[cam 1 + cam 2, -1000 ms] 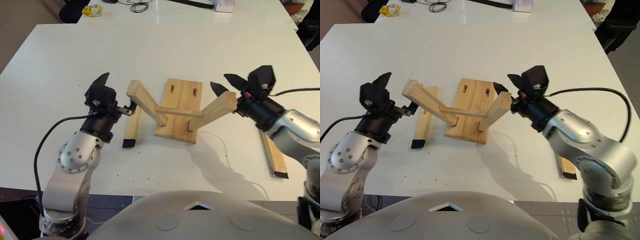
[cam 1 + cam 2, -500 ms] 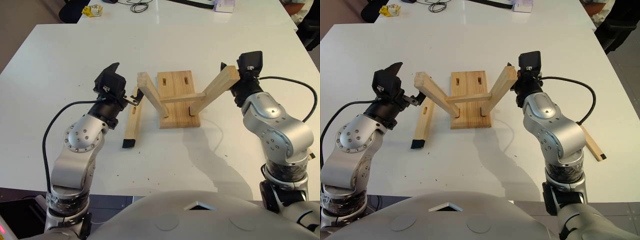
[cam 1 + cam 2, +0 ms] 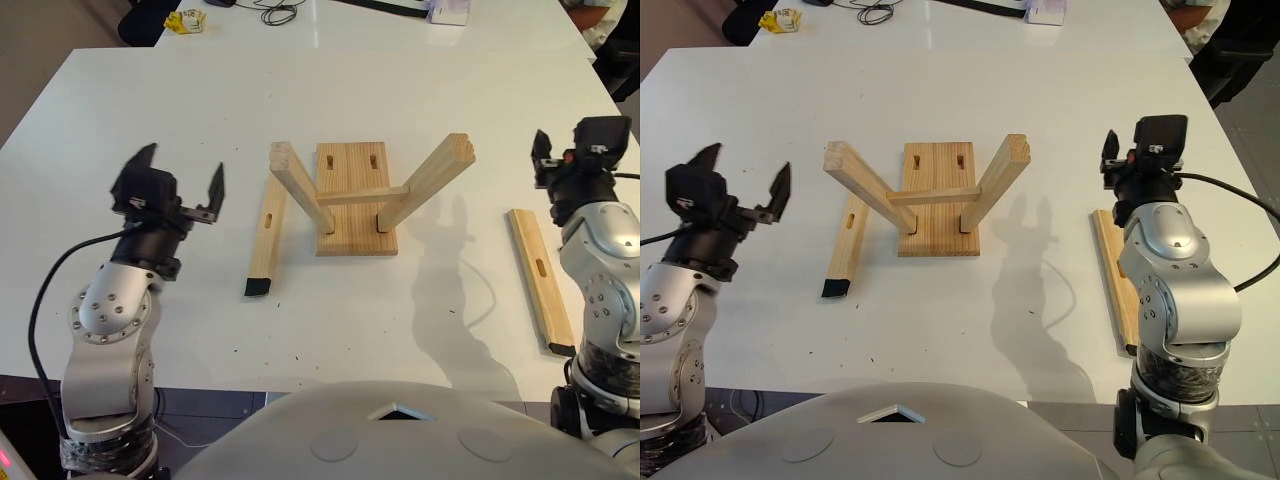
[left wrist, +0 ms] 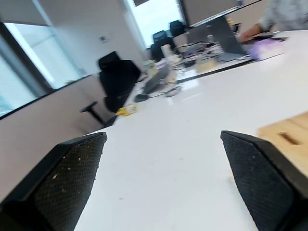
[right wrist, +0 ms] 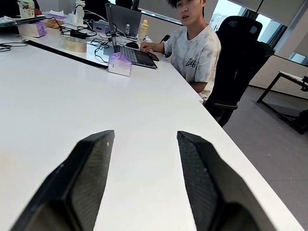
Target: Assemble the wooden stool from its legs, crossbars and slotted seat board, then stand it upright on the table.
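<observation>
Seat board (image 3: 352, 175) — pale slotted wood — bears two splayed legs (image 3: 300, 190).

Open-plan office. Long white table (image 3: 330, 100) serves as landmark. Second white desk (image 3: 400, 28) butts against table's far edge, carrying black cables (image 3: 282, 12), open laptop (image 5: 127, 29) and small purple box (image 5: 120, 64). Black swivel chair (image 5: 240, 53) stands just off table's far right corner. Another black office chair (image 4: 118, 79) stands past its far left corner. Computer monitor (image 4: 219, 33) sits beyond table's far edge. Large bright windows (image 4: 156, 14) well behind table. Grey floor (image 5: 279, 144) beside table.
</observation>
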